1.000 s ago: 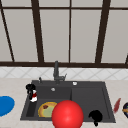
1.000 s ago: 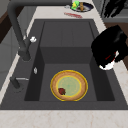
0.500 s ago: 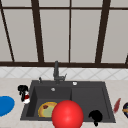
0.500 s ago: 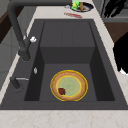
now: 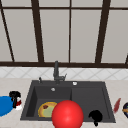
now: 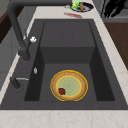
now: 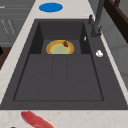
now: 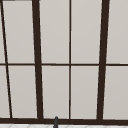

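Front view: the lower middle of the sink (image 5: 105, 100) is covered by one large red ball (image 5: 67, 115), whose bottom is cut off by the picture's edge and which hides part of the one yellow plate (image 5: 46, 109) lying in the sink's left basin. The left hand (image 5: 15, 98) is seen left of the sink, over the counter (image 5: 12, 86), just beside the blue plate (image 5: 4, 105); a small red and white thing (image 5: 18, 104) sits against it, too small to identify, and whether the fingers are curled round it cannot be told. The right hand (image 5: 95, 117) is seen at the sink's front right rim, just right of the ball; its fingers cannot be made out either. One red strip (image 5: 116, 105) lies on the counter right of the sink, and beside it a dark dish (image 5: 125, 109) is cut off by the edge. One faucet (image 5: 56, 72) stands behind the sink.

In the left side view a dark blurred shape (image 6: 113, 7) sits beyond the sink's far right corner; a second ago a hand was seen there much nearer, over the sink's right rim. The yellow plate is unmoved.
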You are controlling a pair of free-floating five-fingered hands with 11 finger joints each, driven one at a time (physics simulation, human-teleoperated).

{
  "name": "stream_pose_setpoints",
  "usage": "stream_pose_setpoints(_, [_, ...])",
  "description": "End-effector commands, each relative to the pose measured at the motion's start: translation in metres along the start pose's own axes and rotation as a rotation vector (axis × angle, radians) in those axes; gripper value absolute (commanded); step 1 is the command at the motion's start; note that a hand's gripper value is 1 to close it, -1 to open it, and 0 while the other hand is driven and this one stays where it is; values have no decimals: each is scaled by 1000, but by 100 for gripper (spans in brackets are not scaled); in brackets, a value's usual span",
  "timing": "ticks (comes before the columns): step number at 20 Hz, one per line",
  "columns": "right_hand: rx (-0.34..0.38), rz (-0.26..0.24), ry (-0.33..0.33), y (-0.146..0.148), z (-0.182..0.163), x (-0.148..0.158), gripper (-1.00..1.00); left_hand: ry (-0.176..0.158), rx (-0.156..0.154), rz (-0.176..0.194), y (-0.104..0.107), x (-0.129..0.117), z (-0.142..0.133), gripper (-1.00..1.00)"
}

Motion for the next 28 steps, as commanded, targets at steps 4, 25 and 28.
stream_pose_setpoints(4, [0, 0, 0, 0, 0, 0, 0, 15, 15, -14, -37, 21, 36, 100])
stream_pose_setpoints(25, [0, 0, 0, 0, 0, 0, 0, 68, 31, -136, -119, -65, 88, 100])
stream_pose_setpoints(28, [0, 0, 0, 0, 0, 0, 0, 58, 25, -174, -114, -72, 93, 100])
